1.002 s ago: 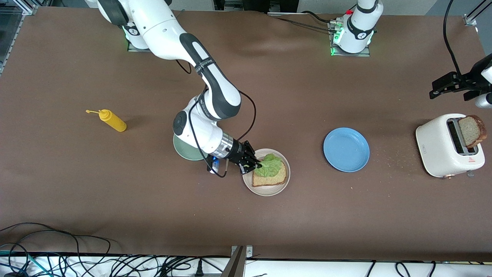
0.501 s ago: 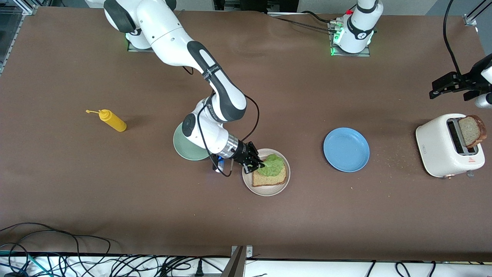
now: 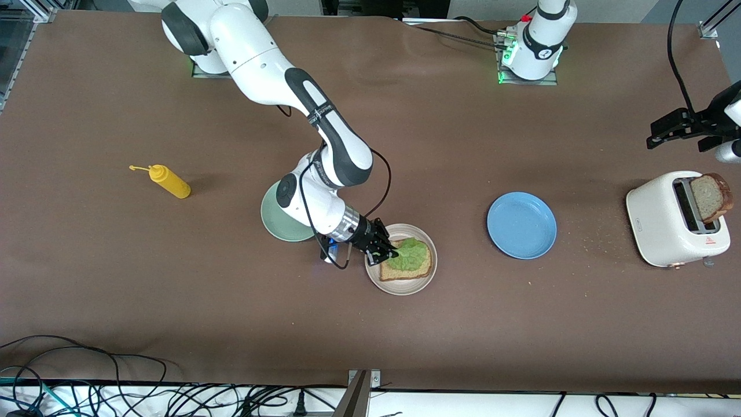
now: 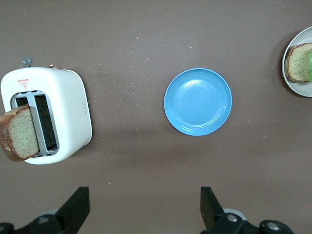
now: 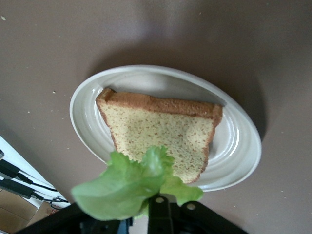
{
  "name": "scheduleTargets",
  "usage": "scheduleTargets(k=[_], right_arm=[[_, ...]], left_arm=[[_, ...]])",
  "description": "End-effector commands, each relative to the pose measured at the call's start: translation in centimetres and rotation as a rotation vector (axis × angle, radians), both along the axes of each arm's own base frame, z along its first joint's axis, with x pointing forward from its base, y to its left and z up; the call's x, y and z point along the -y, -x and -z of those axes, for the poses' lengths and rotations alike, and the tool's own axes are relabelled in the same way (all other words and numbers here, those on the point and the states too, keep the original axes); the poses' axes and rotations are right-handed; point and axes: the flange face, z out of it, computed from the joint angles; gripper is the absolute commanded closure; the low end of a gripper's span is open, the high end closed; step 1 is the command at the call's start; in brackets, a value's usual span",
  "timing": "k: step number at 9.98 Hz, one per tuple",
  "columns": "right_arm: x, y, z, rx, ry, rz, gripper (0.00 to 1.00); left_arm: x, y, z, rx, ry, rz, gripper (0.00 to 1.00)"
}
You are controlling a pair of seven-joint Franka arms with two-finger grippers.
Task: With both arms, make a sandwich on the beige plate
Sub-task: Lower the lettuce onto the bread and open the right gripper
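The beige plate (image 3: 399, 289) carries one brown bread slice (image 3: 408, 270) with a green lettuce leaf (image 3: 412, 255) lying on it. My right gripper (image 3: 386, 253) is low over the plate's edge toward the right arm's end, shut on the leaf's edge. In the right wrist view the leaf (image 5: 126, 187) rises from my right gripper (image 5: 156, 209) and hides its tips, over the slice (image 5: 161, 129) and plate (image 5: 239, 146). A second slice (image 3: 711, 197) sticks out of the white toaster (image 3: 666, 223). My left gripper (image 3: 677, 139) waits open over the table beside the toaster, fingers (image 4: 78, 207) wide apart.
A blue plate (image 3: 521, 225) lies between the beige plate and the toaster. A mint-green plate (image 3: 275, 229) sits partly under the right arm. A yellow mustard bottle (image 3: 169, 181) lies toward the right arm's end. Crumbs dot the table near the toaster. Cables run along the nearest edge.
The right arm has come down a little, still holding the lettuce leaf over the bread slice. The left arm has not moved.
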Motion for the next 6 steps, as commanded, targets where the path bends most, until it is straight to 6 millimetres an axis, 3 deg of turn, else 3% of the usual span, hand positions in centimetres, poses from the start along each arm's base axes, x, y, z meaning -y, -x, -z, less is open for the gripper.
scheduleTargets(k=[1, 3, 4, 6], right_arm=[[-0.4, -0.5, -0.4, 0.009, -0.035, 0.016, 0.37], [-0.6, -0.5, -0.7, 0.009, -0.04, 0.018, 0.25], [-0.6, -0.5, -0.7, 0.005, -0.04, 0.022, 0.23], [-0.4, -1.0, -2.7, 0.01, -0.055, 0.033, 0.22]], left_arm=[[0.0, -0.2, -0.5, -0.004, 0.015, 0.016, 0.0], [0.0, -0.2, -0.5, -0.004, 0.015, 0.016, 0.0], [0.0, -0.2, -0.5, -0.004, 0.015, 0.017, 0.0], [0.0, -0.2, -0.5, -0.004, 0.015, 0.017, 0.0]])
